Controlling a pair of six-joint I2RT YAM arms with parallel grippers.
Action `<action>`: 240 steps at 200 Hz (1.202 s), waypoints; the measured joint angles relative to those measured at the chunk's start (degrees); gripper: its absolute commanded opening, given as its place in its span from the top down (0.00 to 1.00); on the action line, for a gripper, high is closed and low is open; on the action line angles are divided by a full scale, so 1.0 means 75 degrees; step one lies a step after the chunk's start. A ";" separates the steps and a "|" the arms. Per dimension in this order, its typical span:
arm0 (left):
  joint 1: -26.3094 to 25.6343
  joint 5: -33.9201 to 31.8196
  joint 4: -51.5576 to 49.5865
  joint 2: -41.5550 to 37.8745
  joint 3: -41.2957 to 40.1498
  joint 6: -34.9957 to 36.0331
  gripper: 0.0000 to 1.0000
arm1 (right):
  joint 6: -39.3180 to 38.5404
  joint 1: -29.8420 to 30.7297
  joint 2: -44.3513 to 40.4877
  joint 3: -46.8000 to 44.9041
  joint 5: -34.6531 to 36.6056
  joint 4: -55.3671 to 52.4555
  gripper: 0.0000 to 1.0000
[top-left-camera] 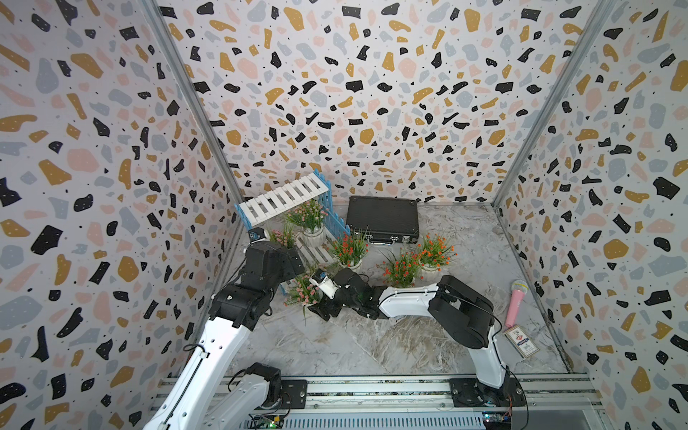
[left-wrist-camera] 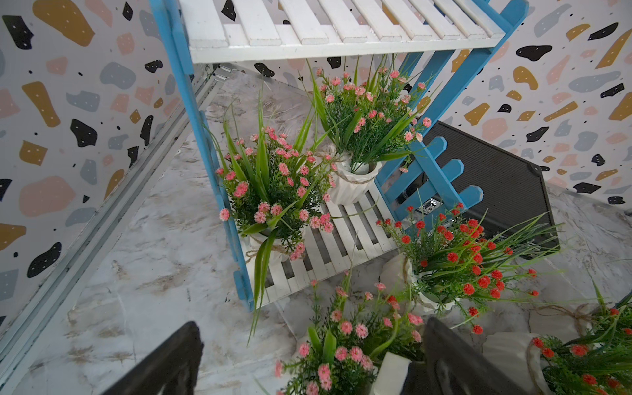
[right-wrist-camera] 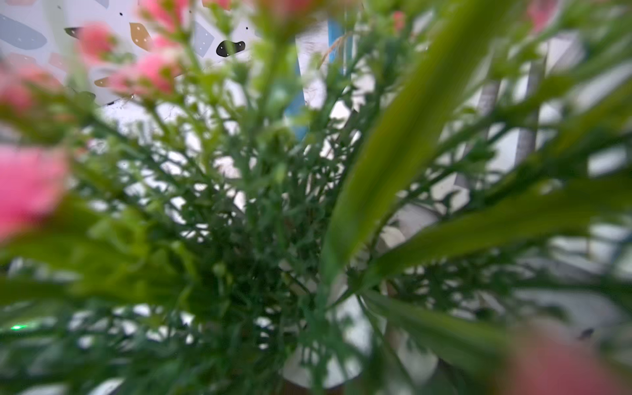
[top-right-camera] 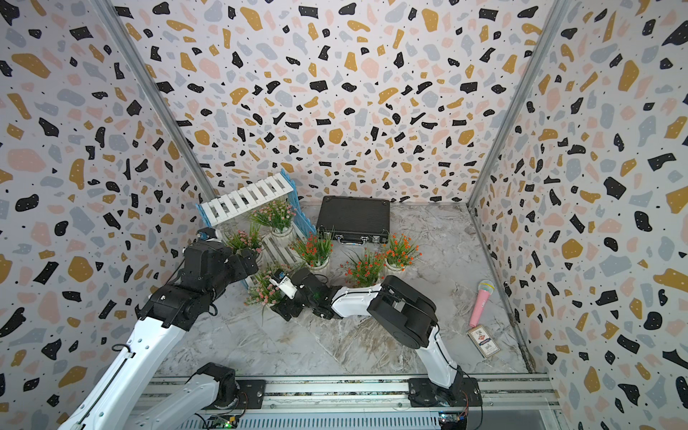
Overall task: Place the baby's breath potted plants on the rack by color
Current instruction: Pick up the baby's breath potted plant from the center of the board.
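Pink third plant (top-left-camera: 303,292) stands on the table (top-left-camera: 372,342), centre-left in a top view, before the rack (top-left-camera: 283,199) (two pinks (top-left-camera: 307,216) sit on its lower shelf). Right pincer (top-left-camera: 316,303) is at its pot; whether it has closed I cannot tell. Left pincer (left-wrist-camera: 311,325) is spread. The next move likely calls for a firm grip, then a lift onto that shelf.

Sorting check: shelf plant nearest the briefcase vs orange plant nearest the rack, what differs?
The shelf plant has pink blossoms; the orange plant, orange-red. The shelf plant stands on the rack's lower shelf; the orange plant on the table beside it. Both have white ribbed pots and green leaves.
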 measured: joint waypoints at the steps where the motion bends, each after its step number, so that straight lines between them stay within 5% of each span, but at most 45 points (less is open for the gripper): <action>1: 0.0000 0.0000 0.0000 0.0000 0.0000 0.0000 0.01 | -0.0012 0.0000 0.0003 0.0003 0.0000 0.0012 0.15; 29: 0.0000 0.0047 0.0047 -0.0029 -0.0003 0.0000 0.01 | -0.0047 0.0000 0.0035 0.0003 0.0029 0.0119 0.18; 76: 0.0000 0.0047 0.0114 -0.0128 -0.0032 0.0006 0.01 | -0.0082 0.0000 0.0143 0.0076 0.0050 0.0172 0.00; 165: 0.0000 0.0061 0.0134 -0.0140 -0.0096 0.0032 0.01 | -0.0108 0.0000 0.0647 0.0618 0.0047 0.0446 0.00; 240: 0.0003 0.0111 0.0163 -0.0154 -0.0114 0.0032 0.01 | -0.0111 0.0000 0.0851 0.0726 0.0303 0.0833 0.16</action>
